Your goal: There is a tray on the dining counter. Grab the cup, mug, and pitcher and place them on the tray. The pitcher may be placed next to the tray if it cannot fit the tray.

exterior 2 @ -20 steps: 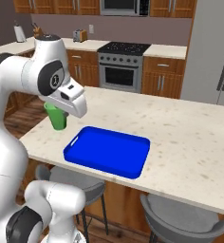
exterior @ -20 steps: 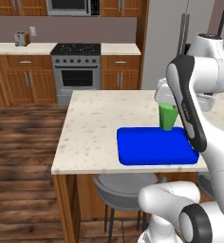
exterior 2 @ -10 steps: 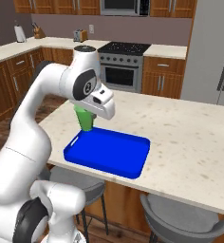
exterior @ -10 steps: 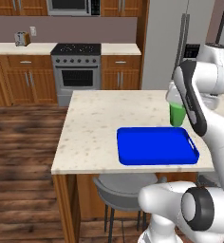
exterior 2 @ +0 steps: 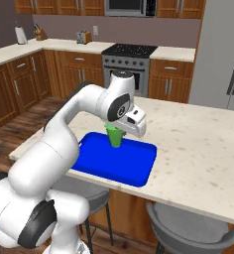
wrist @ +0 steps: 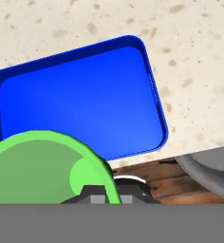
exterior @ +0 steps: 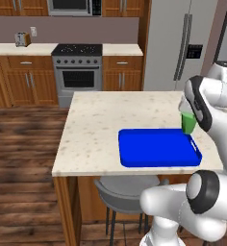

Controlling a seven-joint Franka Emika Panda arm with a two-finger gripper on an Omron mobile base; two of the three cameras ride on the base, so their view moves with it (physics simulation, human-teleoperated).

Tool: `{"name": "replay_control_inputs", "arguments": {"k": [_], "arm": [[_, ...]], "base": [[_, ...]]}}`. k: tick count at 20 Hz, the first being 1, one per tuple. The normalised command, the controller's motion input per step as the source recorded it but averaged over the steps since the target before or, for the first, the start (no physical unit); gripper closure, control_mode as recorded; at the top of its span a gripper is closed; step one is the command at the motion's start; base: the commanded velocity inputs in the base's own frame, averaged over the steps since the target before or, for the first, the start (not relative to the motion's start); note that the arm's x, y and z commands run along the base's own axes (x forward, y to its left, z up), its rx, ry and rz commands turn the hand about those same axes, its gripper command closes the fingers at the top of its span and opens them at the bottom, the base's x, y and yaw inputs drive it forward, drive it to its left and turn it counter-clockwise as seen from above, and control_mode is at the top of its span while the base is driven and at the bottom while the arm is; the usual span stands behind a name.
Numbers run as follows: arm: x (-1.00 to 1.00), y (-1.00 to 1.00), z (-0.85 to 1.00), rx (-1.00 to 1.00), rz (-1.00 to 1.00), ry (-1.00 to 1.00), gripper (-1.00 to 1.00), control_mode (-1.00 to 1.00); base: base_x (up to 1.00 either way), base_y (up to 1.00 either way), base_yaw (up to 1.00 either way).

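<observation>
tray (exterior: 158, 149) on speckled dining counter (exterior: 98, 127) — wood-floored kitchen

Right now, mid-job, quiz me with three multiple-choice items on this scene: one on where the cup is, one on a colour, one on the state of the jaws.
1. Where is the cup?
A. Standing on the stove
B. Carried in the air over the tray's edge
C. Lying on the floor

2. What colour is the tray?
A. Bright blue
B. Red
C. Grey

3. How do the jaws of the gripper stand?
A. Wide open, holding nothing
B. Shut on a pitcher
C. Shut on the cup

Answers:
1 B: the right base view shows the green cup hanging under the hand above the tray's rim.
2 A: both base views show a blue tray on the dining counter.
3 C: the hand view has the cup's rim right at the fingertips.
</observation>
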Motion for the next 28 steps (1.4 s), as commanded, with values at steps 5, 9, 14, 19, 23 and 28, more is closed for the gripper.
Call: {"name": "replay_control_inputs", "arguments": {"k": [5, 9, 14, 19, 23, 28], "arm": [[0.35, -0.24, -0.54, -0.03, 0.00, 0.00, 1.00, -1.00], [0.35, -0.12, -0.52, -0.05, 0.00, -0.05, 1.00, -1.00], [0.40, -0.16, -0.48, -0.04, 0.00, -0.05, 1.00, -1.00], [0.42, -0.22, -0.41, 0.00, 0.00, -0.04, 1.00, -1.00], [0.38, -0.19, -0.34, 0.00, 0.00, -0.04, 1.00, -1.00], [0.30, -0.13, -0.24, 0.00, 0.00, -0.04, 1.00, -1.00]], "base": [[0.00, 0.00, 0.00], [0.00, 0.00, 0.00], [0.00, 0.00, 0.00], [0.00, 0.00, 0.00], [0.00, 0.00, 0.00], [0.00, 0.00, 0.00]]}}
